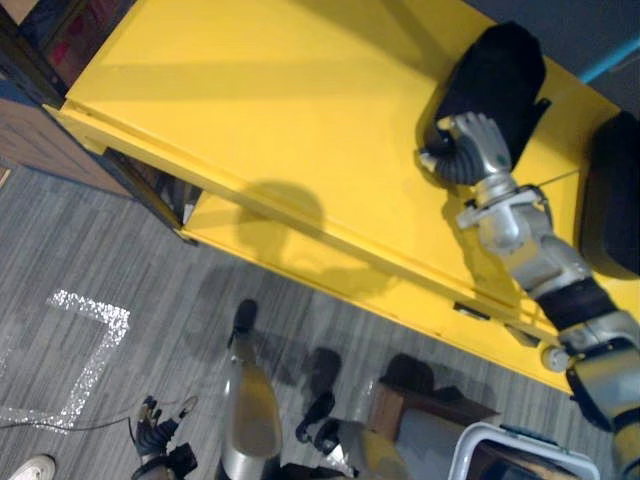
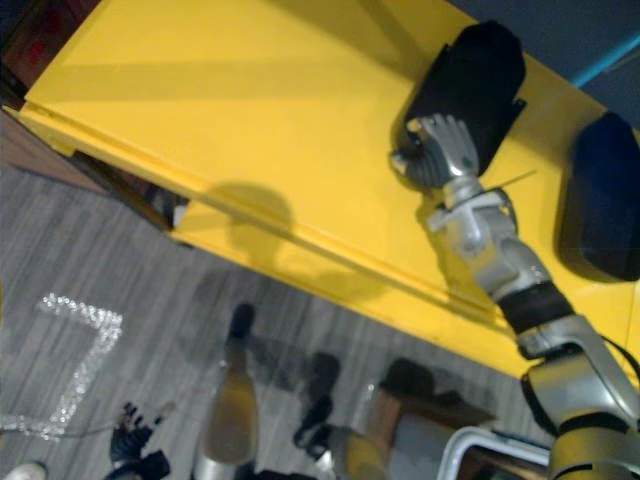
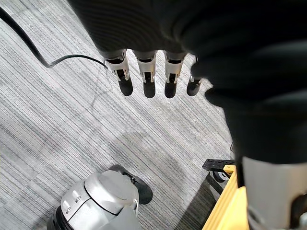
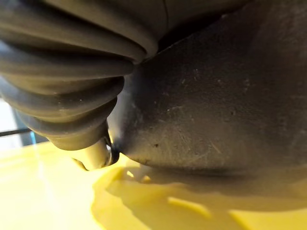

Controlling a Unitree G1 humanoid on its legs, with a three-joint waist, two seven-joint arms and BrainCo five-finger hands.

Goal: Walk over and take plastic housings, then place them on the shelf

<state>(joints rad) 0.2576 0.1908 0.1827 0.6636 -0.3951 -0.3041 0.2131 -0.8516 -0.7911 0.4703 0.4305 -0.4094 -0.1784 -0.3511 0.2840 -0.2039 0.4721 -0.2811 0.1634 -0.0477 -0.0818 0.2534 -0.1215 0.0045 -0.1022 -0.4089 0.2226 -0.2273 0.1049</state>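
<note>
1. Two black plastic housings lie on the top board of the yellow shelf. The nearer housing is under the right hand. The second housing lies apart from it, toward the robot's right.
2. The right hand has its fingers curled over the nearer housing's near end, with the thumb at its lower edge, so it pinches that end.
3. The left hand hangs over the grey carpet floor with straight fingers, holding nothing.
4. The step looks like setting down or taking up at the shelf; which one cannot be told.
5. The held housing's long axis runs across the board, from the front edge toward the back. Its far end points away from the robot.
6. The next move calls for either a clean release without dragging or a lift clear of the board.
</note>
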